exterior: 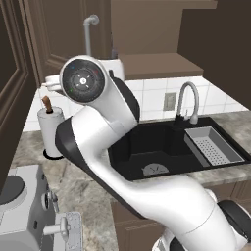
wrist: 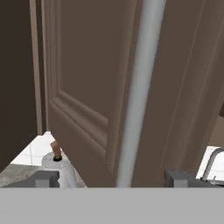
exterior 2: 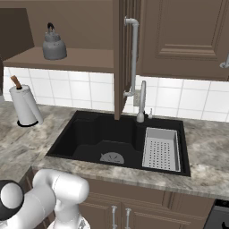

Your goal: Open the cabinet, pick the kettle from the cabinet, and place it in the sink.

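Beside the cabinet [exterior 2: 129, 27] handle [wrist: 138, 92], jaws apparently wide open, empty, kettle [exterior 2: 54, 46] shelved.

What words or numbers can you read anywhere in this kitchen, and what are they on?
None: there is nothing here to read.
The kettle, the cabinet doors, the sink and the paper-towel roll bear no words, labels or numbers.
The round cap on the arm's joint has small coloured marks, too small to make out as signs.
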